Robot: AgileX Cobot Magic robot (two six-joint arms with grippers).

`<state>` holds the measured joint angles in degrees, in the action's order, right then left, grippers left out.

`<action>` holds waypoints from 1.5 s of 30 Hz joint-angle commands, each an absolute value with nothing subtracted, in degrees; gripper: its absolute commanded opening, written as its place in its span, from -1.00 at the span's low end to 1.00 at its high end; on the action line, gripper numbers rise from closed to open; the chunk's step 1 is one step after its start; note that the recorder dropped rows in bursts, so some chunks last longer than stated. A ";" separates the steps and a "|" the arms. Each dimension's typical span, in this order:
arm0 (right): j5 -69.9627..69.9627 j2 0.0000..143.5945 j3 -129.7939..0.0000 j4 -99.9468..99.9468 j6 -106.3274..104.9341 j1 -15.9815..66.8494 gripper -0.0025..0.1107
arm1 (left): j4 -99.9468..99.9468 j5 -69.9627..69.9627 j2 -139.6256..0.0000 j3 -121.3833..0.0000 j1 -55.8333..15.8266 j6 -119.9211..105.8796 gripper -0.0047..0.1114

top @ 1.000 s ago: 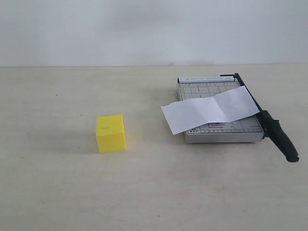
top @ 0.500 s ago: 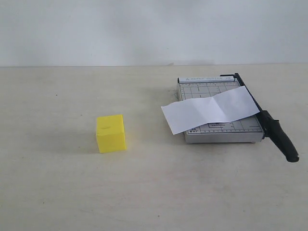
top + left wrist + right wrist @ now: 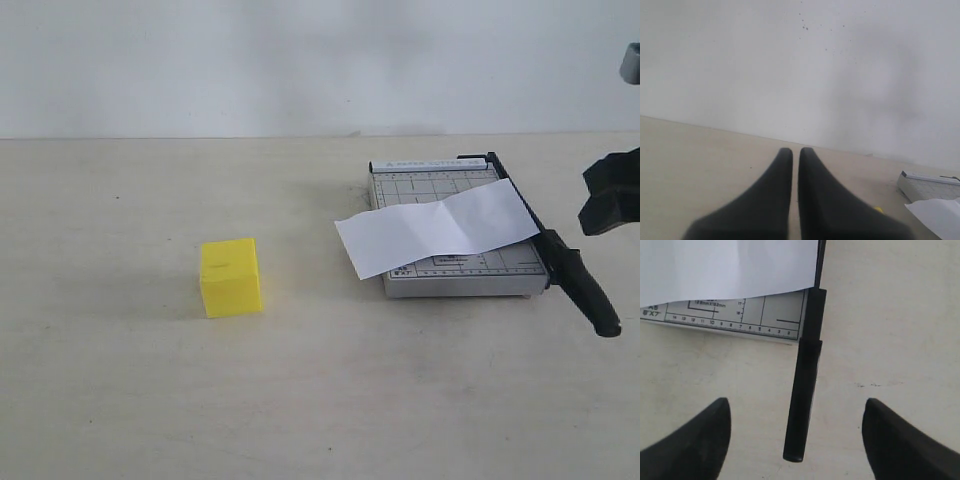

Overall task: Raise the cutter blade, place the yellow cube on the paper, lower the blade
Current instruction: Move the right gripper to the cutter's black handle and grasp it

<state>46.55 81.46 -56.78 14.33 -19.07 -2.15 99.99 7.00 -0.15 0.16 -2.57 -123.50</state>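
The yellow cube (image 3: 231,277) stands alone on the table, left of centre; only a sliver of it (image 3: 879,210) shows past my left fingers. The white paper (image 3: 440,227) lies slantwise over the grey trimmer base (image 3: 430,185). The cutter blade (image 3: 585,290) lies down along the base's right side, its thick handle sticking out towards the front. My right gripper (image 3: 612,195) hovers above and to the right of the handle, open, with the handle (image 3: 802,400) lying between its spread fingers and not touched. My left gripper (image 3: 795,150) is shut and empty, and out of the exterior view.
The table (image 3: 120,400) is a plain beige surface ending at a white wall (image 3: 300,60) behind. In the left wrist view the corner of the trimmer base (image 3: 927,186) and the paper's edge (image 3: 937,212) show far off to one side.
My right gripper has come into the exterior view at its right edge, above the blade handle. Cube, paper and blade have not moved.
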 commanded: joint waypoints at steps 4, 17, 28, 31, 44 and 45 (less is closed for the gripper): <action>46.84 85.36 -57.25 14.43 -21.52 -2.22 0.28 | 99.95 7.49 0.00 0.00 -2.58 -123.16 -0.83; 46.23 95.04 -57.25 15.59 -24.14 -1.25 0.28 | 99.95 7.49 0.00 0.00 -2.58 -123.16 -0.83; 43.80 97.24 -57.25 9.45 -21.63 1.70 0.28 | 99.95 7.49 0.00 0.00 -2.58 -123.16 -0.83; 43.53 97.24 -57.25 5.29 -19.19 1.70 0.28 | 99.95 7.49 0.00 0.00 -2.58 -123.16 -0.83; 42.16 97.35 -57.25 5.19 -19.42 1.70 0.28 | 99.95 7.49 0.00 0.00 -2.58 -123.16 -0.83; 42.16 97.49 -57.25 5.19 -19.56 1.70 0.28 | 99.95 7.49 0.00 0.00 -2.58 -123.16 -0.83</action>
<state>42.59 97.40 -56.94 5.71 -19.00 1.65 99.99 7.00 -0.15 0.16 -2.57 -123.50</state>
